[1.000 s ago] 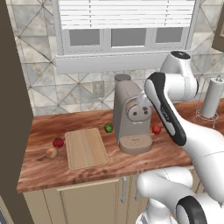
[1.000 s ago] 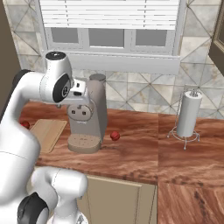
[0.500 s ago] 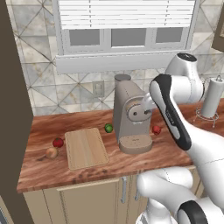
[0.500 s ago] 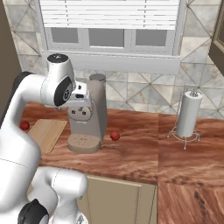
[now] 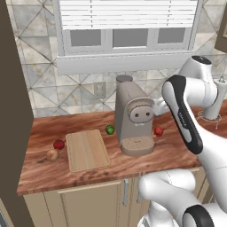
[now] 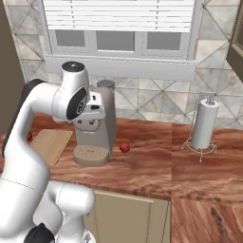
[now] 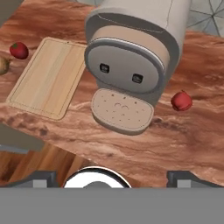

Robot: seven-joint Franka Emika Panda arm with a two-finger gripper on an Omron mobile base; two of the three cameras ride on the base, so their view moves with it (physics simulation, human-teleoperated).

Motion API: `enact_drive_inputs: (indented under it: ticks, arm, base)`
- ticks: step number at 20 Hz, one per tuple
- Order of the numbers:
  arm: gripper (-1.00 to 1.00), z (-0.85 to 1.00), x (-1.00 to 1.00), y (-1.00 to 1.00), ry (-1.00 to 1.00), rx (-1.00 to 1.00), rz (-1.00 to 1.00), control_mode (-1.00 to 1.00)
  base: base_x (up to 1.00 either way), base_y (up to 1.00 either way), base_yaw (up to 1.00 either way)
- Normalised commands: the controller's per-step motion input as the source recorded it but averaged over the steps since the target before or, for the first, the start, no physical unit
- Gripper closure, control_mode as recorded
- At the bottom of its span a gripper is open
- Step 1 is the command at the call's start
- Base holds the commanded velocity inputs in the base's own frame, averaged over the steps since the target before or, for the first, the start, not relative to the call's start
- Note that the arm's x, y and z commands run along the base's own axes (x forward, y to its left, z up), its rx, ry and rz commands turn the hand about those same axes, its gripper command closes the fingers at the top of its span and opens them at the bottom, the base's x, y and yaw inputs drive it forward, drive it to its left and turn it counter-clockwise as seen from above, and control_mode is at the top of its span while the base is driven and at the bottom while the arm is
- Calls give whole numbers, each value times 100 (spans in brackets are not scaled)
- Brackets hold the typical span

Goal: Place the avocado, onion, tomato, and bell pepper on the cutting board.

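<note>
— What has changed in the last second?

— The arm has swung a little further right and down, above the beige coffee machine [image 5: 134, 117]; nothing on the counter has shifted.

— And the jaws?

— I cannot tell how wide they stand; the two-finger gripper [image 7: 111, 178] shows just two dark tips low in the hand view, with nothing between them. It hangs high, well apart from every item.

— Where is the produce?

— The flat light-wood cutting board with rounded corners [image 5: 87, 150] lies bare, left of the machine. The small glossy green avocado [image 5: 110, 129] sits between board and machine, near the board's far corner. The tan papery onion [image 5: 52, 154] and a small red fruit [image 5: 58, 144] rest just off the board's left edge. Another small red fruit [image 5: 158, 131] lies right of the machine.

— So what would a good first pick need?

— I'd say choose one item, centre the fingers over it, descend straight, and keep clear of the machine's body.
</note>
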Motion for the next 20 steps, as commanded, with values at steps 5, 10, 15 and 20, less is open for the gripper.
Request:
enact_drive_inputs:
  ticks: [5, 10, 15, 20]
  arm:
    - [-100, -10, -9, -22, 0, 0, 12, -100]
    - [-100, -8, -2, -19, 0, 0, 11, -100]
    - [-100, -10, 0, -21, 0, -1, 12, -100]
    - [-100, -12, 0, -19, 0, 0, 9, -100]
  base:
    - [0, 0, 0]
    - [0, 0, 0]
    - [0, 0, 0]
    - [0, 0, 0]
